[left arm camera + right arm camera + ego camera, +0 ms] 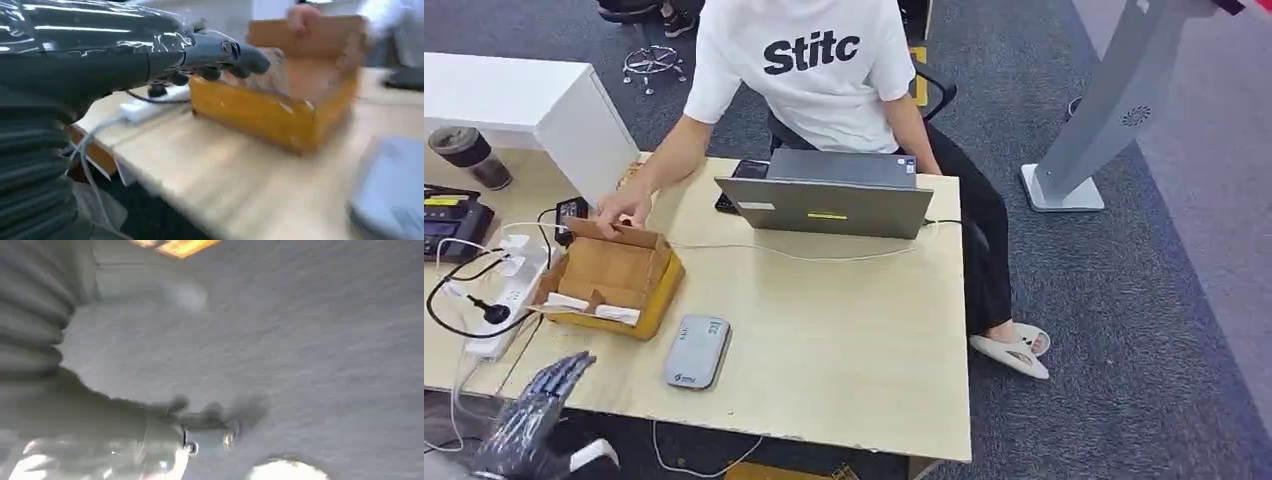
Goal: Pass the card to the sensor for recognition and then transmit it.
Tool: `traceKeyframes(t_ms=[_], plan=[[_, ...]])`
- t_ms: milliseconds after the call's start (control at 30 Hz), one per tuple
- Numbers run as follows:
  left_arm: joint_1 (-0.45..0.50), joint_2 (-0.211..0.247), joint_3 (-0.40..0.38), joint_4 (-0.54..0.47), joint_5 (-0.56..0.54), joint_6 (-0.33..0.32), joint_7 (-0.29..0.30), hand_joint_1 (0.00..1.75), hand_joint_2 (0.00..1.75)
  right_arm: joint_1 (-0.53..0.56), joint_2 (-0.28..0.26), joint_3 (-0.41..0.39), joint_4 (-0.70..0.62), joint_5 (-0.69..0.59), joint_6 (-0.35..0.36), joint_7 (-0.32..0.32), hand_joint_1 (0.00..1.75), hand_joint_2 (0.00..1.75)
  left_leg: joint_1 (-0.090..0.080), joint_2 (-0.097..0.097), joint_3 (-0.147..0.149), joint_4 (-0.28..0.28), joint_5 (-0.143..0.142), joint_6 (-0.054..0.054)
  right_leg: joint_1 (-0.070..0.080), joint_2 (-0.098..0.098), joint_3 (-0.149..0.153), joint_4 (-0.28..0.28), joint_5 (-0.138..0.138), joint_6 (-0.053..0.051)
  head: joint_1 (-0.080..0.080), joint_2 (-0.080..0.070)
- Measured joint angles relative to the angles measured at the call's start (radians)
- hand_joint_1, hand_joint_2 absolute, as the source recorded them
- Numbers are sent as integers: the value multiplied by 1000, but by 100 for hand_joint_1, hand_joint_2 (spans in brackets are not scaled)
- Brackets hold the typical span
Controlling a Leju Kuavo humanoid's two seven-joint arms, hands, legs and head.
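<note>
At the left edge of the wooden desk (844, 330) the robot's left hand (529, 420) hangs just off the near corner, fingers extended and slightly apart, holding nothing; the left wrist view shows its fingertips (235, 62) pointing toward the near wall of the open cardboard box (614, 280) without touching it. White cards (594, 308), as best I can tell, lie along the box's near inner edge, and the open left hand looks to be drawing back, its work there over. To do that well, the hand should go on drawing back, clear of the box and the cables, since a touch could push the box toward the white power strip (504, 300) and its cables. A person's hand (622, 212) rests on the far flap, so keep to the near side. Just right of the box lies the grey card reader (696, 351), likely the sensor. Further right stands a grey laptop (829, 195). The right hand (195, 432) hangs over grey carpet, too blurred to tell its state.
</note>
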Motion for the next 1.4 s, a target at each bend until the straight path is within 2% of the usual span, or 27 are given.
traceKeyframes(t_ms=[33,67,100,167,233,400,633,967,1067,1133,1267,1400], plan=[[13,-58,59,-35,-30,-28,-63,0,175,1,27,-135,20,36,6,-117,0,175,-1,-5,-2,0,0,1,-1,-5,0,0,-2,2,0,0],[16,-96,105,-65,-63,-55,-112,0,175,-13,57,-270,21,89,18,-199,0,175,0,-9,-3,0,0,1,0,-8,0,0,-2,2,-1,0],[14,-135,151,-83,-93,-75,-145,0,175,-31,85,-382,13,136,39,-236,0,175,0,-9,-3,0,0,1,0,-9,0,0,-2,2,2,0],[7,-196,224,-111,-128,-92,-174,0,175,-68,127,-580,-30,214,95,-252,0,175,0,-9,-1,0,-1,2,0,-9,0,-1,-2,2,3,0],[2,-237,260,-129,-141,-93,-177,0,175,-94,163,-721,-65,266,136,-261,0,175,-1,-9,0,0,-1,3,0,-10,2,-1,-3,3,4,0],[-2,-294,310,-150,-159,-93,-175,0,175,-123,182,-922,-73,345,164,-291,0,175,-1,-11,3,0,-1,3,1,-12,6,-1,-3,3,3,0],[-7,-316,327,-167,-161,-92,-174,0,175,-173,182,-1057,-16,372,151,-318,0,175,-1,-10,4,0,-1,2,1,-12,7,-1,-3,3,3,0],[-20,-323,330,-186,-156,-65,-162,0,175,-199,182,-1134,22,404,137,-304,0,175,0,-10,4,0,-1,2,0,-12,7,-1,-3,3,3,0],[-20,-322,330,-193,-159,-43,-140,0,175,-203,183,-1150,30,425,139,-300,0,175,0,-10,5,0,-1,2,0,-11,7,-1,-3,3,3,0],[-19,-318,329,-198,-164,-22,-117,0,175,-208,183,-1159,37,442,140,-300,0,175,0,-10,5,0,-1,2,0,-11,6,-1,-3,3,3,0],[-18,-281,312,-199,-192,5,-54,0,175,-217,183,-1173,57,475,143,-299,0,175,-1,-10,6,0,-1,2,1,-11,6,-1,-3,3,3,0],[-18,-262,303,-199,-196,6,-45,0,175,-221,183,-1182,68,478,143,-298,0,175,0,-10,6,0,0,2,1,-11,6,-1,-3,3,2,0]])
